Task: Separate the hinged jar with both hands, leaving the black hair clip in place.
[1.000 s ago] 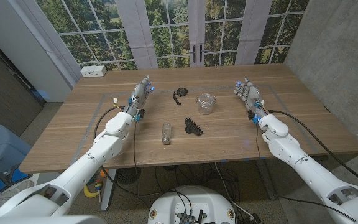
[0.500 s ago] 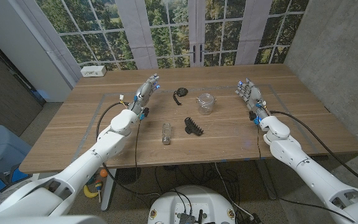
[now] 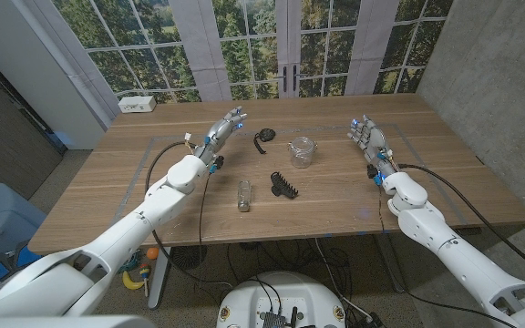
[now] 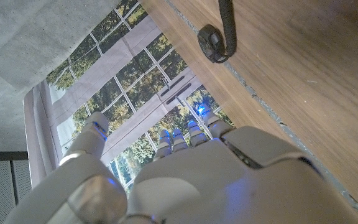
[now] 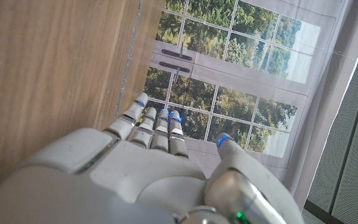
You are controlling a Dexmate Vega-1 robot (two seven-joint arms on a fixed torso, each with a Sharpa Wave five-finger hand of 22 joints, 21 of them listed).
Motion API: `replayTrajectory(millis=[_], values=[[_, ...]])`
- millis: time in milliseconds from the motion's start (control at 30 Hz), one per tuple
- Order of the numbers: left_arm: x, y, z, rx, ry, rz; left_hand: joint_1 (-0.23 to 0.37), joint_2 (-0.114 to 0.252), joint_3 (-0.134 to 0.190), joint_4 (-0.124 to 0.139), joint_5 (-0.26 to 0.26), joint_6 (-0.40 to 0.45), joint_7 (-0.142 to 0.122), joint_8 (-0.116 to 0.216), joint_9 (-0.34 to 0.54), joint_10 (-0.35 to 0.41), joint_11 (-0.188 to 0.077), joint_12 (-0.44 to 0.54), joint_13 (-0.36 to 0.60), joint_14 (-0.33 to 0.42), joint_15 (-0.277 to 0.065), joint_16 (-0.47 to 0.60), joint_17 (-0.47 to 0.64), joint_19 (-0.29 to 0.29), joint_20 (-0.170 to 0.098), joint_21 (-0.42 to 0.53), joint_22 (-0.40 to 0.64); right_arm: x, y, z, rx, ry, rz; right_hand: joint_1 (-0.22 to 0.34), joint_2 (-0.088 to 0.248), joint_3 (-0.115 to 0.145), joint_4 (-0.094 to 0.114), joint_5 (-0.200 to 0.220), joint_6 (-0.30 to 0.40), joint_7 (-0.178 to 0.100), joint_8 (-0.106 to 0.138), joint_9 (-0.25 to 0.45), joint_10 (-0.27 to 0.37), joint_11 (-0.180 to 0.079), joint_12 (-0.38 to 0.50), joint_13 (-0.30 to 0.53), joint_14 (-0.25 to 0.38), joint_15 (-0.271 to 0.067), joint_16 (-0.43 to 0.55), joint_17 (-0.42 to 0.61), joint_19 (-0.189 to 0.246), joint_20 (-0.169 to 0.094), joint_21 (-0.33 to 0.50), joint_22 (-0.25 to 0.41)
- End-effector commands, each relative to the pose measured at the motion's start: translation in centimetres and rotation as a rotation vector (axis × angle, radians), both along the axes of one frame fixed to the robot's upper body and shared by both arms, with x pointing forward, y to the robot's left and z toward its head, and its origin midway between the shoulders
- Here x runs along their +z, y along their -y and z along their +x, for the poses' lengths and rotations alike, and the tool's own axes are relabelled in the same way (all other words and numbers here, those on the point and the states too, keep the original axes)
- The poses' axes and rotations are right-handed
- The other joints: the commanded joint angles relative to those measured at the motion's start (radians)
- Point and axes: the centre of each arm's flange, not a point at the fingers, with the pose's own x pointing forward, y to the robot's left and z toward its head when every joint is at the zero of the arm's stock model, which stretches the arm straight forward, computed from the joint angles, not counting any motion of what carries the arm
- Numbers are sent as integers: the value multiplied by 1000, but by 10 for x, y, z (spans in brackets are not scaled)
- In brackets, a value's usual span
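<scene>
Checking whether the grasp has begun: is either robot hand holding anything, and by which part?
Nothing is held. The left robot hand and right robot hand are both open above the table, apart from the jar.

Head view high above the table (image 3: 335, 196), wrist views close behind each hand, facing windows (image 5: 229, 68).

Jar body (image 3: 303, 151) sits mid-table (image 3: 335, 196), slightly toward the far side. Black round object with a strap just to its left and a bit farther back. Hair clip (image 3: 284, 185) in front of the jar body, nearer the robot. Small bottle (image 3: 243, 194) lies left of the clip, about level with it. Left hand (image 3: 225, 128) is left of the black round object, near it; right hand (image 3: 369, 140) is well right of the jar body. White box (image 3: 137, 104) at the far left corner.
</scene>
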Motion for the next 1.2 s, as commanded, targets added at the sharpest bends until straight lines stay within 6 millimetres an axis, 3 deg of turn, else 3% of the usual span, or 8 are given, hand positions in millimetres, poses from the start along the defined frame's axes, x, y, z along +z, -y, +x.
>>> replayTrajectory(millis=[33, 700, 1200], values=[[7, 18, 4, -8, 24, 115, 15, -11, -1, -11, -3, -10, 2, -5, 3, -7, -10, -2, 6, -12, -55, -2, 1, -7, -71, -8, 3, -5, 2, -8, -14, 7, 8, 6, -10, 4, -9, -4, 9, -2, 5, 4, 11, -1, 7, 1, 8, -2, 7, 1, 5, 1, -1, 2], [11, 44, 3, -18, 54, 233, 35, -51, -20, -13, -2, -40, 11, -9, 4, -28, -10, -6, 7, -24, -50, -3, 2, -14, -62, -17, 3, -10, 7, -14, -26, 13, 17, 4, -9, 3, -19, -8, 11, 0, 4, 4, 11, -2, 5, -6, 7, -2, 10, -3, 10, 2, -8, 2], [13, 64, 3, -13, 80, 332, 67, -134, -66, -12, 25, -76, 24, -9, 6, -50, -2, -5, 9, -38, -39, -2, 3, -6, -47, -22, 3, -17, 13, -22, -43, 15, 30, 1, -8, 2, -23, -10, 13, 0, 4, 5, 13, -2, 6, -11, 7, -1, 12, -4, 12, 2, -13, 2]])
